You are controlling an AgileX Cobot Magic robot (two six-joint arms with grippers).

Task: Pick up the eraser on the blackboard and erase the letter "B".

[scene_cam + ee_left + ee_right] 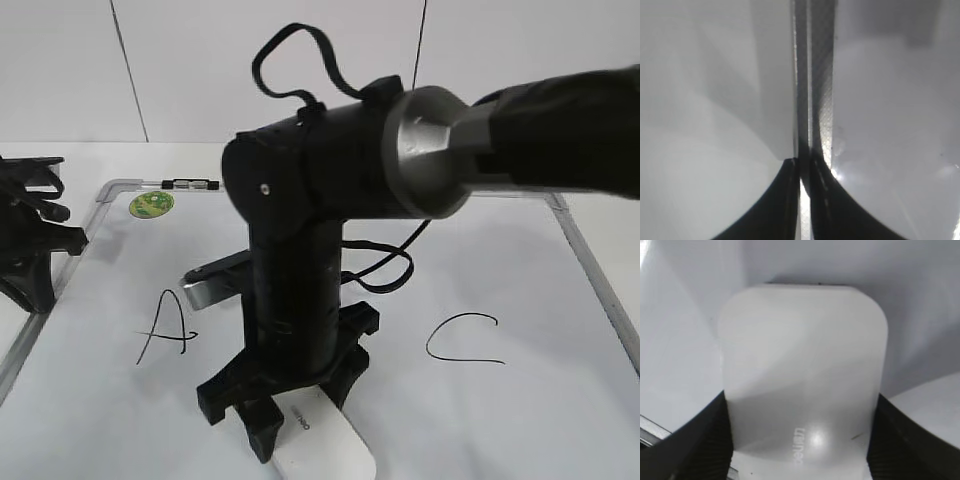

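Eraser (325, 445) sits at the bottom middle of the exterior view, on the blackboard (560, 400), with the right gripper (285, 405) planted over its far end. Its long axis runs from the gripper toward the near right, the free end pointing at the camera. The "A" (165, 325) lies to the left and the "C" (463, 338) to the right; the letter "B" is not visible, since the arm stands where it should be. The left gripper (35, 245) waits at the board's left edge, near the green sticker (151, 204).

Left wrist view shows the left gripper (802, 172) with its jaws pressed together on nothing, over the frame rail (815, 75).

Right wrist view shows the eraser (802, 375) filling the frame, its long axis running away from the camera, the right gripper (800, 440) with a finger against each long side: it looks clenched on the block. By my judgement the pick-up is in hand; next comes more rubbing flat across the "B", then lifting the eraser away.
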